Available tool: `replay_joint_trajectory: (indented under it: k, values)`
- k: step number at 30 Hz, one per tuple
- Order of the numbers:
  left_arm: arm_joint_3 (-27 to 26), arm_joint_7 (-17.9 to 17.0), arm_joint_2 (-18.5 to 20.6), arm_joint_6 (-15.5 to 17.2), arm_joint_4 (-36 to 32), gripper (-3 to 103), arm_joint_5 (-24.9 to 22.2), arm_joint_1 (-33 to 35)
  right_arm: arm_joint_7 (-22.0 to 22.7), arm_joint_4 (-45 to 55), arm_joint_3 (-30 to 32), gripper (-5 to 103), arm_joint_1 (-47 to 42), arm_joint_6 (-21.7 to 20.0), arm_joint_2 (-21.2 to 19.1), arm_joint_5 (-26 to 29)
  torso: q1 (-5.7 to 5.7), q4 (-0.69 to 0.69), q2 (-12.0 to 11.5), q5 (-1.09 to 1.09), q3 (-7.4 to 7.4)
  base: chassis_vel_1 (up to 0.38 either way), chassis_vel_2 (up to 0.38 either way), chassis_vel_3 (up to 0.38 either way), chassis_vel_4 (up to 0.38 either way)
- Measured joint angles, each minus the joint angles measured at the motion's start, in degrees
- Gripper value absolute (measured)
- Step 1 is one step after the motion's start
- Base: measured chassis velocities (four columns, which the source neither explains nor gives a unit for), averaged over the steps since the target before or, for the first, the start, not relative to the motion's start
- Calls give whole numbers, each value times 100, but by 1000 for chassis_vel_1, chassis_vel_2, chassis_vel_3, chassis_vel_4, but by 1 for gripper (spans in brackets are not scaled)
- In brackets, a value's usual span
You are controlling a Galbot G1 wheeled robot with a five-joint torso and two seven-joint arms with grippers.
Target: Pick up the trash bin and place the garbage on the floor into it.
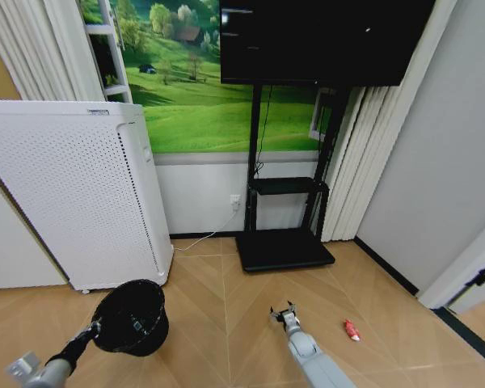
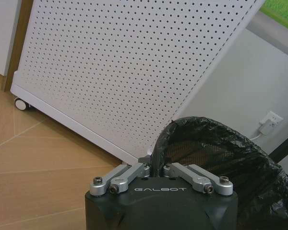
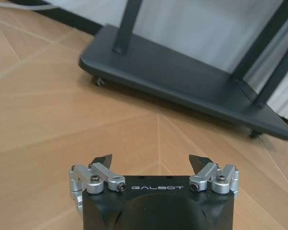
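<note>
Black mesh and a black liner marked the trash bin [image 1: 131, 317], which hung low over the wooden floor [image 1: 218, 323] at the robot's left, just in front of the white perforated appliance [image 1: 73, 194]. The left gripper [image 2: 157, 168] was clamped on the bin's near rim, its fingers closed tight on the edge, as the left wrist view showed, with the appliance's dotted panel rising behind and a wall socket [image 2: 270, 120] beyond.

A small red packet [image 1: 352, 330], the one piece of garbage in sight, lay on the floor to the robot's right, well apart from the bin. The right gripper [image 1: 284, 314] hovered low between bin and packet with its jaws spread wide and nothing in them; the right wrist view looked past its fingertips [image 3: 102, 160] to the dark base of the television stand [image 3: 182, 81].

Judging by the scene, the bin had been secured and the collecting step was in hand. The next move would likely call for the right arm to swing out toward the packet, descend over it and close, while the left kept the bin's mouth level and within reach.
</note>
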Motion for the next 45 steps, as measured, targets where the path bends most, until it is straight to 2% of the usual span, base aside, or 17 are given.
replay_joint_trajectory:
  k: [8, 14, 16, 21, 27, 28, 30, 32, 36, 39, 41, 43, 44, 45]
  values:
    - [103, -22, -7, -6, -83, 7, 11, -105, 75, -411, 120, 91, 6, -74, 70, 152, 0, -1, 0, 0, 0, 0, 0, 0, 0]
    - [159, -59, 24, -7, -160, 7, -2, -127, 115, -867, 140, 91, 120, -171, 208, 643, 0, -1, 0, 0, 0, 0, 0, 0, 0]
    - [161, -68, 49, -7, -184, 7, -18, -109, 157, -1009, 135, 89, 194, -330, 286, 1026, 0, 1, 0, 0, 0, 0, 0, 0, 0]
    - [161, -68, 82, -7, -186, 7, -29, -96, 230, -1140, 171, 86, 305, -408, 378, 1210, 0, 1, 0, -1, 0, 0, 0, 0, 0]
    - [152, -62, 86, -9, -177, 7, -52, -103, 304, -1288, 167, 74, 514, -534, 456, 1381, 0, 0, 0, -1, 0, 0, 0, 0, 0]
    - [147, -55, 77, -11, -177, 7, -53, -95, 313, -1315, 158, 69, 540, -555, 466, 1387, 0, 0, 0, -1, 0, 0, 0, 0, 0]
    - [143, -52, 73, -12, -176, 7, -53, -91, 317, -1324, 157, 69, 547, -560, 470, 1388, 0, 0, 0, -1, 0, 0, 0, 0, 0]
    - [117, -40, 70, -21, -170, 7, -66, -88, 328, -1354, 124, 57, 554, -586, 474, 1377, 0, 1, 0, -1, 0, 0, 0, 0, 0]
    - [98, -37, 70, -23, -165, 7, -89, -92, 330, -1380, 99, 54, 537, -593, 474, 1370, 0, 0, 0, -1, 0, 0, 0, 0, 0]
    - [85, -30, 61, -26, -166, 7, -102, -88, 360, -1369, 90, 35, 487, -594, 488, 1369, 0, 0, 0, 0, 0, 0, 0, 0, 0]
    - [85, -29, 56, -27, -166, 7, -102, -87, 371, -1353, 84, 35, 474, -594, 489, 1369, 0, 0, 0, 0, 0, 0, 0, 0, 0]
    - [84, -28, 46, -29, -166, 7, -102, -87, 391, -1333, 80, 24, 464, -588, 489, 1368, 0, 0, 0, -1, 0, 0, 0, 0, 0]
    - [84, -28, 46, -29, -166, 7, -102, -87, 391, -1333, 80, 24, 464, -588, 489, 1368, 0, 0, 0, -1, 0, 0, 0, 0, 0]
    - [88, -28, 35, -29, -168, 7, -99, -87, 397, -1325, 76, 19, 460, -578, 489, 1366, 0, 0, 0, 0, 0, 0, 0, 0, 0]
